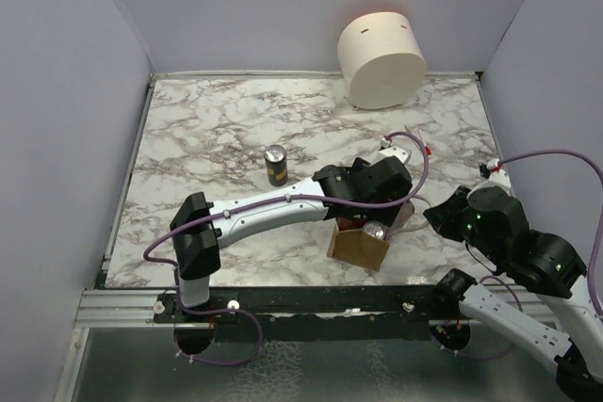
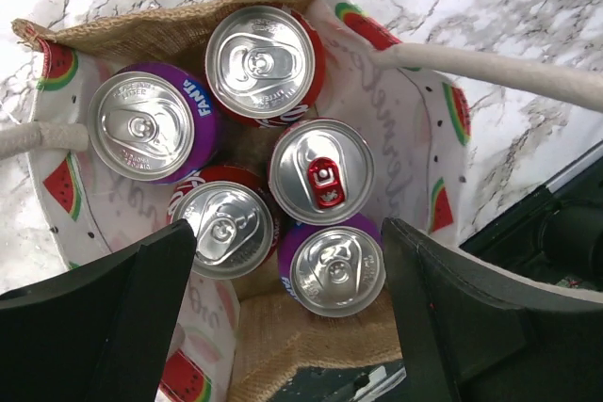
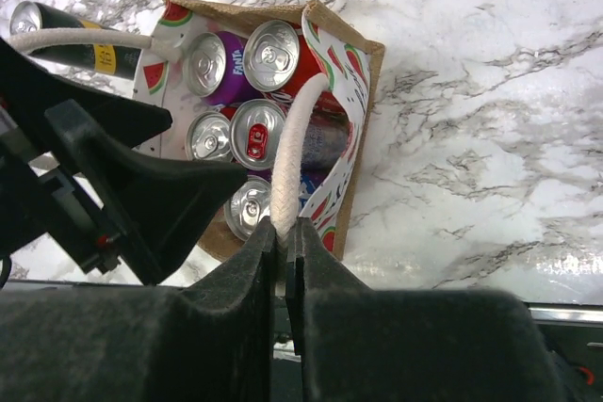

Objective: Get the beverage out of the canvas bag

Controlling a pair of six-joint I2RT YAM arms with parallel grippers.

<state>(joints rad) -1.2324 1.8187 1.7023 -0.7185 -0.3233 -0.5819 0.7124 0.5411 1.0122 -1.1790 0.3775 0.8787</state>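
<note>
The canvas bag (image 1: 356,247) stands near the table's front edge, a small tan tote with a watermelon-print lining (image 2: 188,30). It holds several upright beverage cans: a purple Fanta (image 2: 141,124), a red one (image 2: 264,61), one with a red tab (image 2: 322,171) and a purple one (image 2: 337,270). My left gripper (image 2: 287,233) is open right above the bag's mouth (image 1: 369,218), with a finger on each side of the nearest cans and touching none. My right gripper (image 3: 283,228) is shut on the bag's white rope handle (image 3: 294,143) and holds it to the right of the bag (image 1: 435,217).
A dark can with a yellow label (image 1: 275,165) stands on the marble table to the left of the bag and also shows in the right wrist view (image 3: 66,30). A large cream cylinder (image 1: 382,58) stands at the back. Walls close in the left, right and far sides.
</note>
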